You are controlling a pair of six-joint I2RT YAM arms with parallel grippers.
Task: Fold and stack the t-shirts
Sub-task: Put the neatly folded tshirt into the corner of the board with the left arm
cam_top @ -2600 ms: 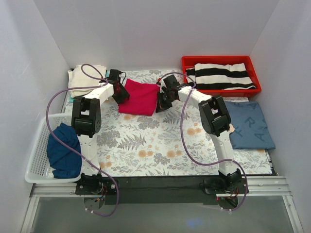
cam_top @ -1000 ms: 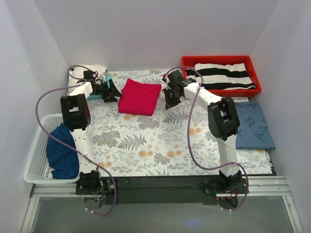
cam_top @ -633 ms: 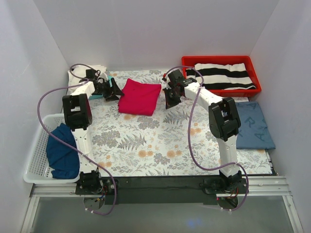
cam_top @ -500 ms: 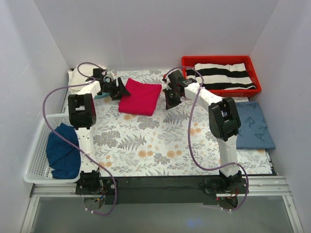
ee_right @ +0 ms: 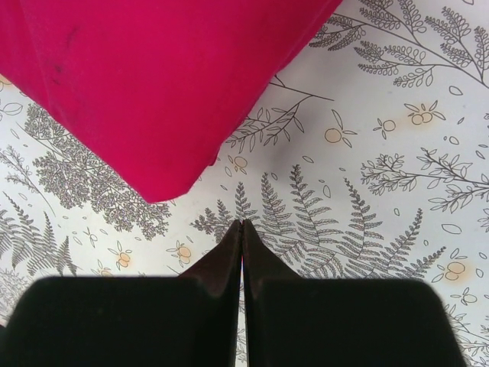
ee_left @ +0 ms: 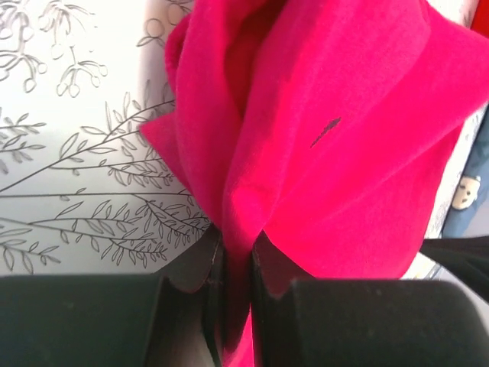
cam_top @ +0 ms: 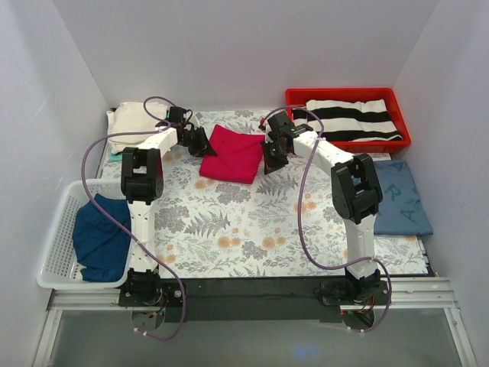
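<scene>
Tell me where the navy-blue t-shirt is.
Top view, left side: the navy-blue t-shirt lies bunched in the white basket, beside the left arm.

Bright crimson tee (cam_top: 233,153), folded, slightly askew

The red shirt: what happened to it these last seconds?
The left gripper swung in from the cream shirt and pinched the left edge of the red t-shirt, bunching it and nudging it rightward. The right gripper stayed shut and empty beside it; the navy shirt did not move.
</scene>
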